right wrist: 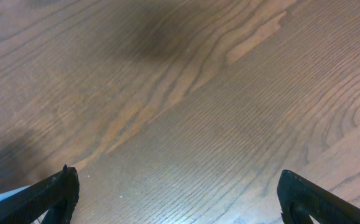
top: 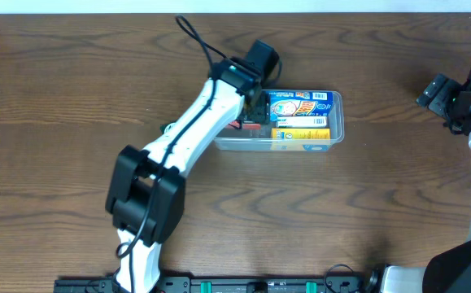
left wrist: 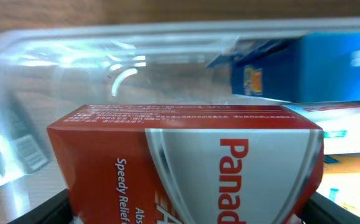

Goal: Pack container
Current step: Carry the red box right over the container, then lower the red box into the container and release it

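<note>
The clear plastic container [top: 338, 115] lies at the table's middle, with a blue-and-white box [top: 300, 106] and a yellow box [top: 302, 134] inside. My left gripper [top: 255, 112] is over its left end, shut on a red and silver Panadol box [left wrist: 192, 162]. In the left wrist view the box fills the lower middle of the frame, with the container's clear wall [left wrist: 105, 56] behind it and a blue box [left wrist: 304, 68] at the right. My right gripper [right wrist: 176, 196] is open and empty over bare wood, far right [top: 447, 98].
The wooden table [top: 72, 98] surrounds the container. The left arm [top: 186, 138] stretches diagonally from the front left to the container. A small dark item [top: 168, 128] peeks out beside the arm, left of the container.
</note>
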Robot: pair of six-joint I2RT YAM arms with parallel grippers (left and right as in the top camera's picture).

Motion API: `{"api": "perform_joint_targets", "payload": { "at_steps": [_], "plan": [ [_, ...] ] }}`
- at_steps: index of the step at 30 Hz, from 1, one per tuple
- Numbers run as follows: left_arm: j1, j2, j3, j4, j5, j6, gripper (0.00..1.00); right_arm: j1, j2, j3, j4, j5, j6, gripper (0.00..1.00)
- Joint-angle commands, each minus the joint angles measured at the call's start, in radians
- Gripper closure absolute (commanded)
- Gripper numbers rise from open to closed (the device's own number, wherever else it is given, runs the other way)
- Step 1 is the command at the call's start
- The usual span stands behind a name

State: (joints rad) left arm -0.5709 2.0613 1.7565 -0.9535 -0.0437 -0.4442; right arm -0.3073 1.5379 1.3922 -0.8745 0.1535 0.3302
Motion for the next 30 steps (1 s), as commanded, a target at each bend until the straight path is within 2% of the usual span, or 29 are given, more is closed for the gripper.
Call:
{"api": "perform_joint_targets", "payload": {
  "at_steps": [1,18,30],
  "plan": [
    [-0.005,0.016,0.002,-0.003,-0.008,-0.006,0.19,-0.006,0.0,0.007,-0.001,0.007,0.013,0.01],
    [-0.002,0.116,-0.005,-0.003,-0.008,-0.048,0.19,-0.006,0.0,0.007,-0.001,0.007,0.013,0.01],
    [-0.002,0.116,-0.005,0.009,-0.009,-0.051,0.18,-0.006,0.0,0.007,-0.001,0.007,0.013,0.01]
  ]
}}
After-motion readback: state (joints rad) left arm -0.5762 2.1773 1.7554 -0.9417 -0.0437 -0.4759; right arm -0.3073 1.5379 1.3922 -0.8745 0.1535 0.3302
